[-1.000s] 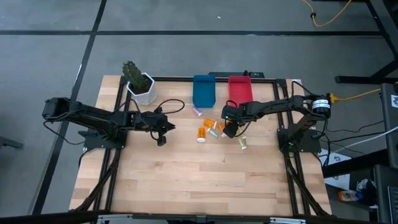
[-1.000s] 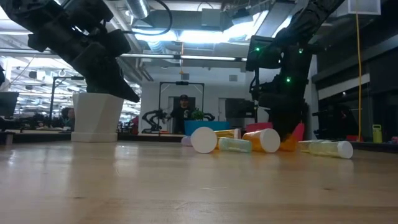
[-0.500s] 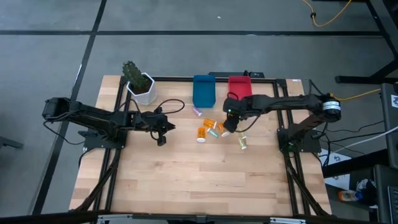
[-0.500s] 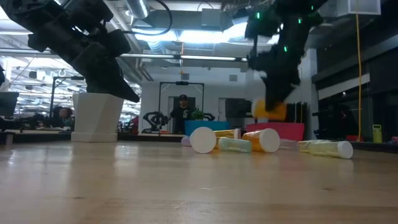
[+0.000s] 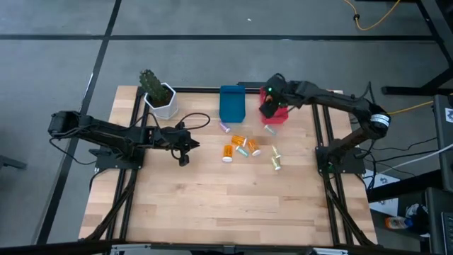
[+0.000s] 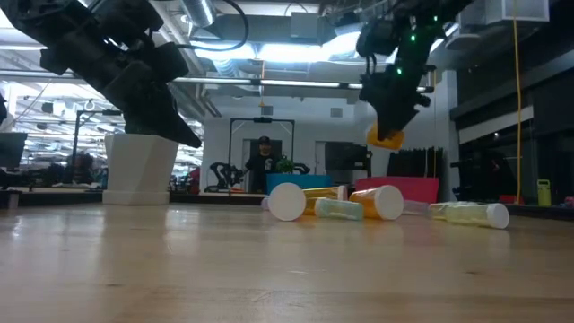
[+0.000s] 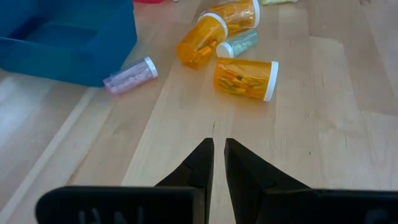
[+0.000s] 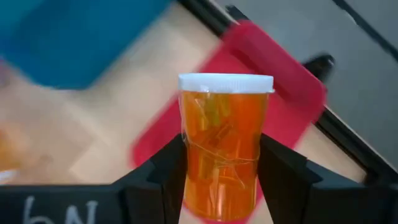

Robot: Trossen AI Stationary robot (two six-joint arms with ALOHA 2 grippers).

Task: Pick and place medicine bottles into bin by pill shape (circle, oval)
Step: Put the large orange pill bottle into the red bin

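Note:
My right gripper point(image 5: 268, 110) is shut on an orange bottle with a white cap point(image 8: 225, 149), high above the red bin point(image 5: 278, 117). The bottle also shows in the low view point(image 6: 386, 136). The blue bin point(image 5: 231, 103) stands next to the red one. Several bottles lie on their sides on the table: orange ones point(image 5: 228, 151) point(image 5: 253, 146), a teal vial point(image 5: 243, 150), a yellowish vial point(image 5: 275, 163) and a purple vial point(image 5: 224, 127). My left gripper point(image 5: 185, 149) is shut and empty, left of the pile point(image 7: 218, 162). My right gripper pinches the orange bottle's body point(image 8: 194, 163) between its two fingers, on the half away from the cap. The white cap point(image 8: 225, 83) points away from the gripper. The fingers come from above. The bottle is lifted clear, over the red bin.
A white plant pot with a cactus point(image 5: 163, 99) stands at the far left. The left wrist view shows the blue bin point(image 7: 62, 37), the purple vial point(image 7: 130, 76) and orange bottles point(image 7: 245, 78) ahead. Bare wood lies toward the near edge.
My right gripper has risen from the pile with the orange bottle and gone toward the table's far edge, now above the red bin. The bottle is lifted clear of the table. The white-capped bottle at the pile's left has rolled a little.

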